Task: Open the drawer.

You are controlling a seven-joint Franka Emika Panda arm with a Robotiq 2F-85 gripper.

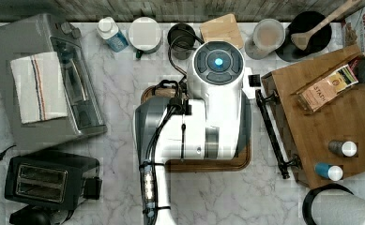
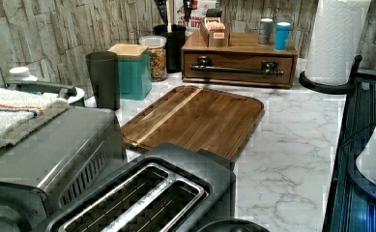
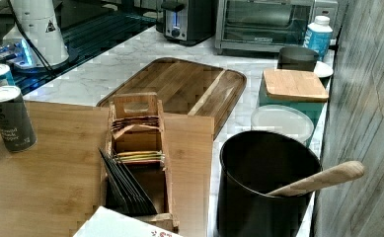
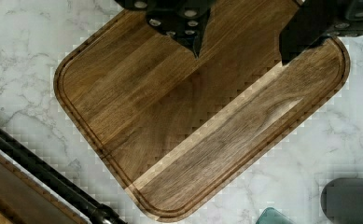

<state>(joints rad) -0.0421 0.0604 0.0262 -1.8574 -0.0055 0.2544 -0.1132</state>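
Fingers: two dark fingers (image 4: pixel 195 32) enter at the upper edge of the wrist view, one at centre and one toward the upper right, with a wide gap of bare wood between them. The gripper (image 4: pixel 244 39) is spread apart and grips nothing.
Tray: the dark rounded-corner tray (image 4: pixel 179 116) lies flat on the marble directly under the gripper. It is probably just what the arm happens to hover over, since it is no part of the task.
Handle: a long black bar handle (image 4: pixel 39 172) crosses the lower left of the wrist view, apart from the tray, with marble between them. In the left view it runs across the drawer front (image 2: pixel 238 70), standing off on two posts, which leaves room for fingers to hook behind it.
Drawer: the drawer (image 2: pixel 238 62) sits at upper centre of the left view, flush in its box unit (image 1: pixel 330 117), so it looks fully shut. In the top view the unit is at the right of the frame, with the handle facing the arm (image 1: pixel 194 126).
Load: a tea box (image 1: pixel 328 86) and two small tins (image 1: pixel 343 148) rest on the unit's top, which should help hold it down during a pull.
Next step, as a judgement: move the spread fingers over to the bar, close around it, and pull away from the unit.
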